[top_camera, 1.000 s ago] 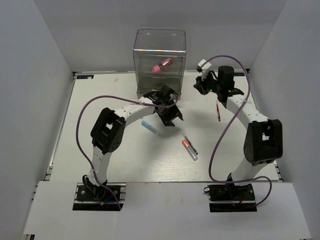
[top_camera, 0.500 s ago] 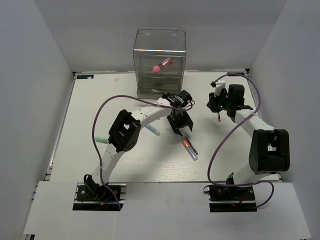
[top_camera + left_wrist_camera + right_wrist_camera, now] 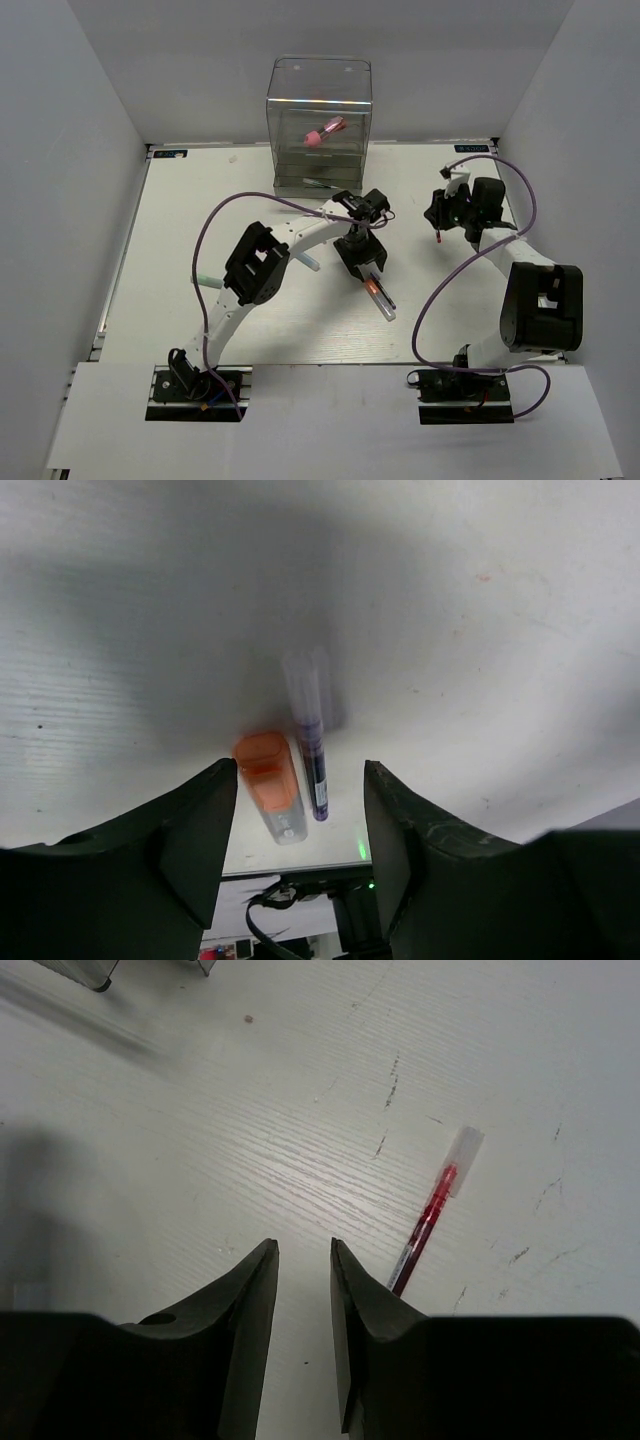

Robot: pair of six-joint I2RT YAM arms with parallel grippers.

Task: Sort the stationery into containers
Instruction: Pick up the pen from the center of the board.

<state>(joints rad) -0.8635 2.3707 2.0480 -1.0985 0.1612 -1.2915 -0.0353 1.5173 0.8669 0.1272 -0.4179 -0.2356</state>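
Before the clear box point(image 3: 318, 110), left hand point(image 3: 298, 770), spread and empty, straddles orange-tipped clear pen point(image 3: 270, 790) and thin dark pen point(image 3: 312, 750) (right hand point(image 3: 305, 1260) ajar, empty); closing could pinch both.

1. Drawer box point(image 3: 318, 100) stands at the table's point(image 3: 180, 220) far edge, stubby tube point(image 3: 322, 133) inside its upper part.
2. Mid-table, clear pen point(image 3: 272, 800) lies just beside thin pen point(image 3: 312, 750).
3. Marker point(image 3: 304, 259) lies left of them, bar point(image 3: 203, 280) farther left, lone pen point(image 3: 430, 1222) well right.

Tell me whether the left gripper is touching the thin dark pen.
Apart. In the left wrist view the thin dark pen lies between the fingers of the open left gripper: bare table separates it from one, the orange-tipped pen from the other.
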